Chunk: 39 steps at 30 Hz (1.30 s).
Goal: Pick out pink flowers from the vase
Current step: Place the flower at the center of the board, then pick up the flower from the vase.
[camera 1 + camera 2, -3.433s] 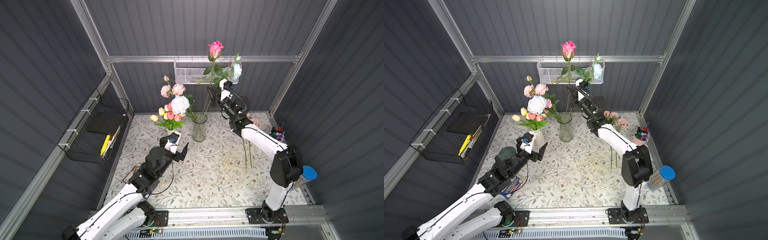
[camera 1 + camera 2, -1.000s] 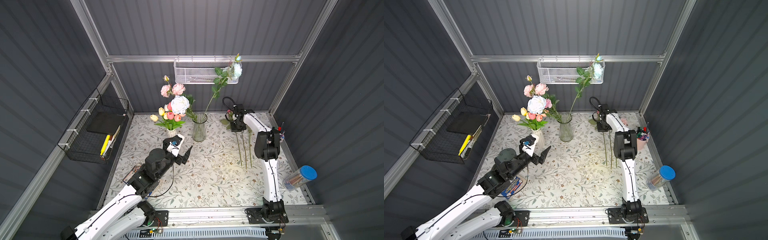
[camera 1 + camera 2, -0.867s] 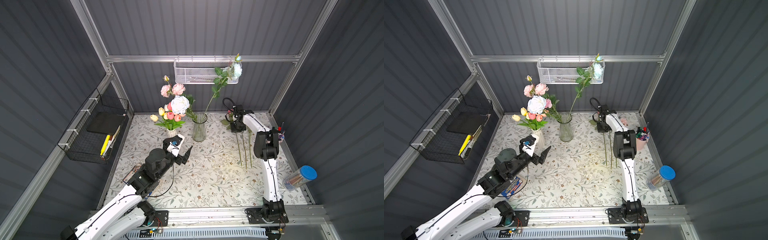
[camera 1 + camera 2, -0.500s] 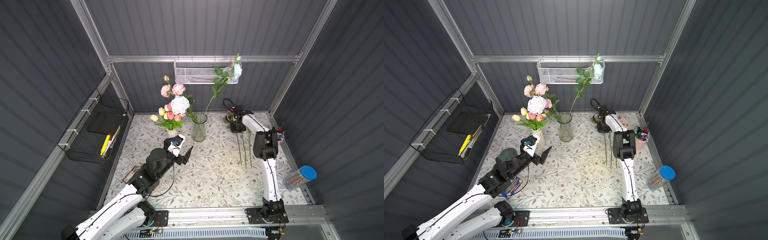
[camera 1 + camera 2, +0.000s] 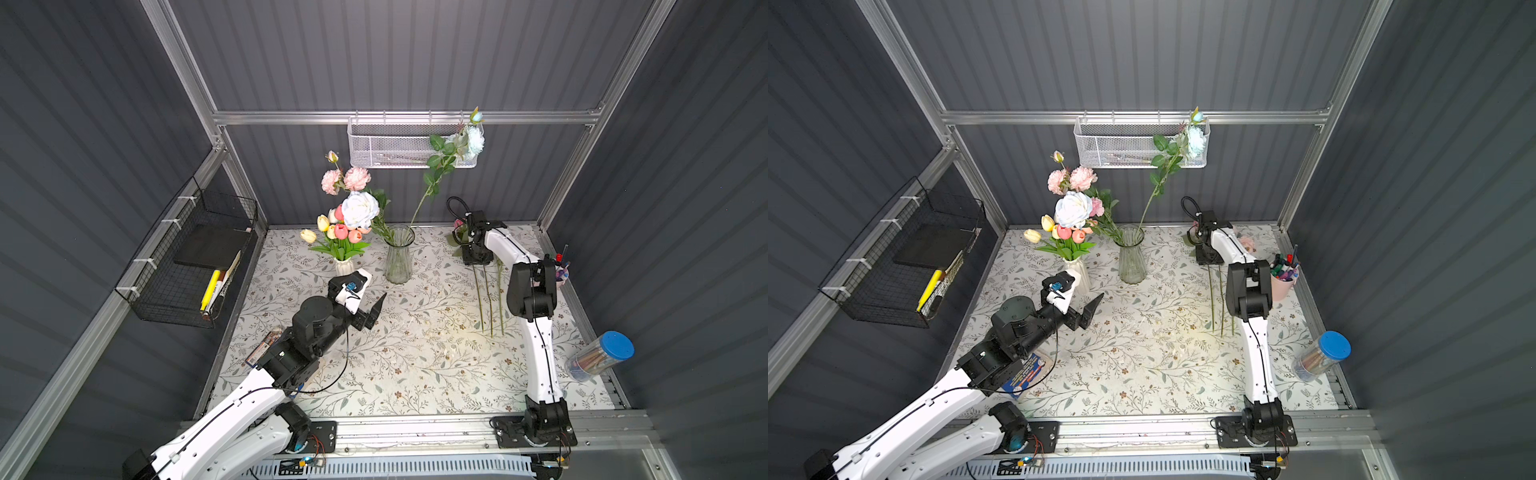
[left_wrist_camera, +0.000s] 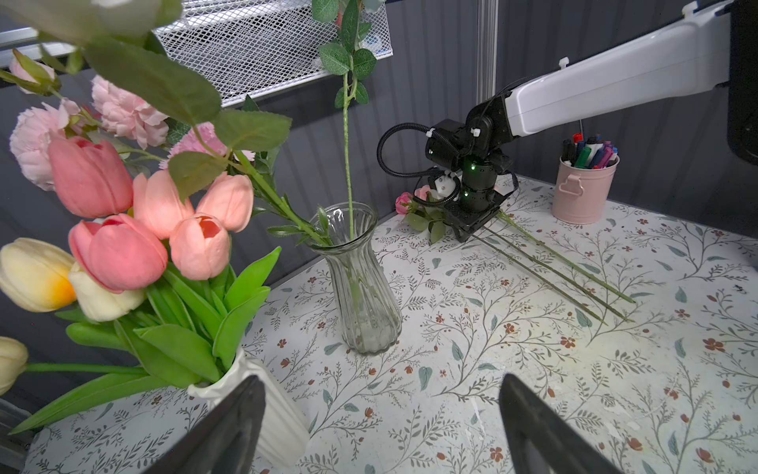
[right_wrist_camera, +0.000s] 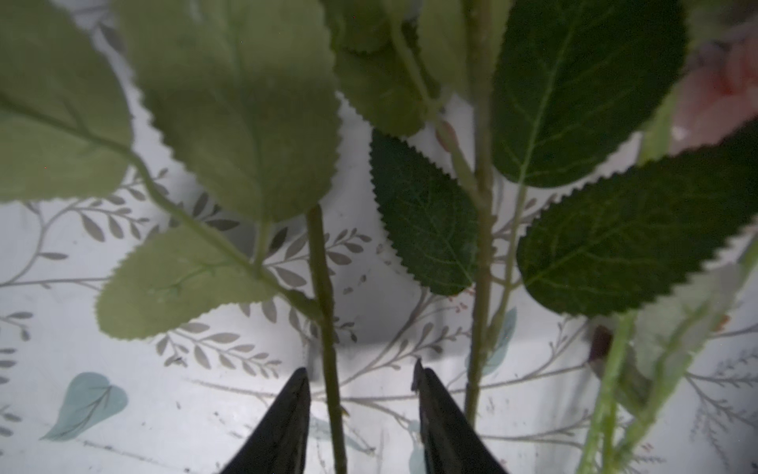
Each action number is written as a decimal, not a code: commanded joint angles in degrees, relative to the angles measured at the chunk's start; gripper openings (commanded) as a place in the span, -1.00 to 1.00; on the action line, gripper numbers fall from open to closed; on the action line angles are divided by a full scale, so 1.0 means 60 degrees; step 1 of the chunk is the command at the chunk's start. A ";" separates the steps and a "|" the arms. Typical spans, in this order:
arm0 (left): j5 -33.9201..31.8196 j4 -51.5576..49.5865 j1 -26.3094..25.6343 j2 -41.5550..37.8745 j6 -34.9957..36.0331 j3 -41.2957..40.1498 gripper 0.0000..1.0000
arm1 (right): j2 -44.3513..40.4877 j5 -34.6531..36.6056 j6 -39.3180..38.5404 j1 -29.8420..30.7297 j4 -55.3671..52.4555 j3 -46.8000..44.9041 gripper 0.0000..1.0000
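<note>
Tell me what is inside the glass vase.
Tall stem of the pale blue rose, plus leaning stalks bearing pink peonies and a white rose; the ribbed vase blurs their ends.

The glass vase (image 5: 398, 257) is looking clear & glossy, w/ ribbed sides. The white vase (image 6: 287, 422) is shining like glazed ceramic. The pink tulips (image 6: 106, 250) are looking smooth, a bit rubbery. The rose leaves (image 7: 430, 217) are looking matt, cloth-like. The table cover (image 5: 415, 353) is looking matt, printed, scuffed in places. The mesh basket (image 5: 395, 145) is looking like white-painted metal. The right arm's shell (image 6: 615, 61) is gleaming, smooth white plastic. The pink bucket (image 6: 582, 193) is looking like painted metal, approx. satin.
</note>
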 commanded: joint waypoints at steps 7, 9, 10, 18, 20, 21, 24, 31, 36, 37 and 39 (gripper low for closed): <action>0.0100 0.0098 -0.0065 0.0053 0.0129 -0.0026 0.81 | -0.1822 -0.0247 0.0620 0.0039 0.0503 -0.0990 0.12; 0.0119 0.0091 -0.0072 0.0096 0.0129 -0.0028 0.81 | -0.2307 -0.0199 0.0789 0.0039 0.0696 -0.1384 0.13; 0.0124 0.0091 -0.0073 0.0104 0.0133 -0.0028 0.81 | -0.2645 -0.0170 0.0876 0.0039 0.0880 -0.1696 0.12; 0.0184 0.0105 -0.0083 0.0198 0.0129 -0.0088 0.81 | -0.5706 -0.0028 0.1249 0.0350 0.2885 -0.4647 0.06; 0.0216 0.0097 -0.0082 0.0276 0.0129 -0.0083 0.81 | -0.6390 -0.0087 0.1127 0.0656 0.3229 -0.5205 0.03; 0.0267 0.0060 -0.0079 0.0307 0.0116 -0.0083 0.81 | -0.6650 -0.0125 0.1080 0.0803 0.3389 -0.5442 0.02; 0.0520 0.0048 -0.0082 0.0404 0.0066 -0.0114 0.81 | -0.7630 -0.0463 0.0773 0.1343 0.4063 -0.6239 0.01; 0.1447 -0.0361 -0.0075 0.0858 -0.0179 0.0329 0.81 | -0.9180 -0.1745 0.0096 0.2174 0.5810 -0.7664 -0.02; 0.1635 -0.0629 -0.0078 0.0540 -0.0384 0.0416 0.82 | -0.9697 -0.2412 -0.0318 0.2207 0.6680 -0.7946 -0.05; 0.1719 -0.0607 -0.0087 0.0416 -0.0452 0.0299 0.83 | -0.9751 -0.2640 -0.0384 0.2207 0.6654 -0.7851 -0.05; 0.1884 -0.0677 -0.0076 0.0276 -0.0730 0.0150 0.83 | -0.9805 -0.2938 -0.0418 0.2207 0.6676 -0.7739 -0.06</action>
